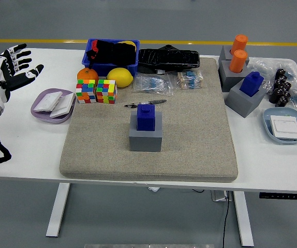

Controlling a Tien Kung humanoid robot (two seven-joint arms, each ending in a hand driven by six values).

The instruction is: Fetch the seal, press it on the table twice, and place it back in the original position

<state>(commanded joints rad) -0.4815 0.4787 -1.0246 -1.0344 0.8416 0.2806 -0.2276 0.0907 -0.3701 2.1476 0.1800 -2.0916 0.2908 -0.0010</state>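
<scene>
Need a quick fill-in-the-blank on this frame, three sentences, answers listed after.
1. The blue block-shaped seal in the middle of the mat sits in a ____ square holder.
2. The robot's left hand has its fingers ____ and holds nothing.
3. The two orange cylinders stand at the table's far ____ side.

Missing words: grey; spread; right

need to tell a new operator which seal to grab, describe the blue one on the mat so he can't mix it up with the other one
Find the grey felt mat covering the table's middle. Near its centre stands a grey block holder with the blue seal upright in it. The other blue seal sits off the mat to the right, beside two orange seals.
</scene>
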